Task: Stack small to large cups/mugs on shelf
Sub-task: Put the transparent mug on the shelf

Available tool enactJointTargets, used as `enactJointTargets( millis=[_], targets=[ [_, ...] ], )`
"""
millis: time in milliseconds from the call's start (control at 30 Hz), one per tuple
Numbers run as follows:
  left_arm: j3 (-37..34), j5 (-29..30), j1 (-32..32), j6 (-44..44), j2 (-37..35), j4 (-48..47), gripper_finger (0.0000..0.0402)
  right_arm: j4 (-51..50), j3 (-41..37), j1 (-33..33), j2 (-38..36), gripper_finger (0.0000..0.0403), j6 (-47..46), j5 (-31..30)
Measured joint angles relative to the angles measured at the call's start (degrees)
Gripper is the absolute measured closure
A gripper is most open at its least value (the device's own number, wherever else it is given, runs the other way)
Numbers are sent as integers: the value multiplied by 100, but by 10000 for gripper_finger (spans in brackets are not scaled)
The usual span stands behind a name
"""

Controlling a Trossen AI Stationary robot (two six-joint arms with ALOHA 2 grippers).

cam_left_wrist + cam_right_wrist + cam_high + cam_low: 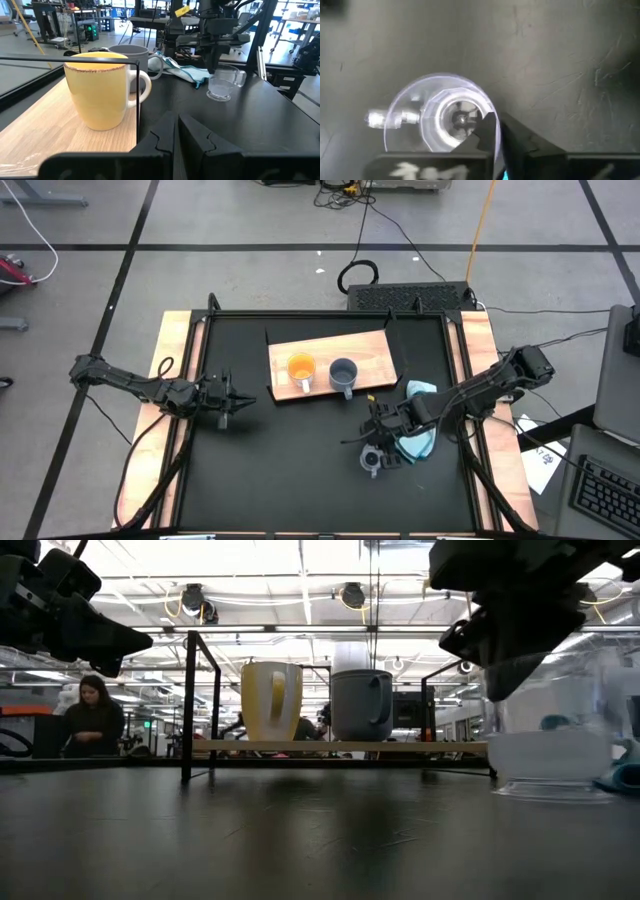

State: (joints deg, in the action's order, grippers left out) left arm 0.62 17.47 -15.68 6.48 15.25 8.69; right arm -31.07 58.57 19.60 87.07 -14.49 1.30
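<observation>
The orange cup with a white handle (301, 368) and the blue-grey mug (343, 372) stand upright side by side on the light-brown wooden board (372, 348) at the table's far middle. The clear cup (372, 459) stands on the black tabletop nearer the front, beside the light blue cloth (418, 444). My right gripper (498, 127) points down at the clear cup's rim, fingers open. My left gripper (243, 399) hovers shut and empty left of the board, pointing toward the orange cup (97, 92). My right gripper comes from above, pointing down, at the clear cup's rim (491, 112) on the side opposite the handle (380, 119). One finger (487, 131) shows over the cup's inside and the other outside the wall. The cup stands upright with its base on the table (552, 790).
A black frame with thin upright posts (187, 705) surrounds the board's area. Pale wooden strips (175, 360) run along the table's left and right sides. The cloth lies just right of the clear cup. A person (93, 720) is in the room far behind the table.
</observation>
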Motion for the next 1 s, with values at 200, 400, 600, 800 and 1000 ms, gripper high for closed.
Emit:
enactJointTargets(
  millis=[200, 400, 600, 800, 1000],
  targets=[
    [0, 0, 0, -1, 1, -20, 376, 2, 0, -84, -1, 400, 20, -140],
    [0, 0, -1, -19, 2, -44, 376, 47, 0, -88, -268, 401, 154, -159],
    [0, 0, 0, -30, 2, -44, 376, 58, 0, -88, -915, 402, 421, -247],
    [0, 0, 0, -30, 2, -52, 376, -66, -74, -77, -1719, 402, 597, -751],
    [0, 2, 0, -36, 0, -162, 376, 584, -971, -90, -2562, 402, 622, -954]
  ],
)
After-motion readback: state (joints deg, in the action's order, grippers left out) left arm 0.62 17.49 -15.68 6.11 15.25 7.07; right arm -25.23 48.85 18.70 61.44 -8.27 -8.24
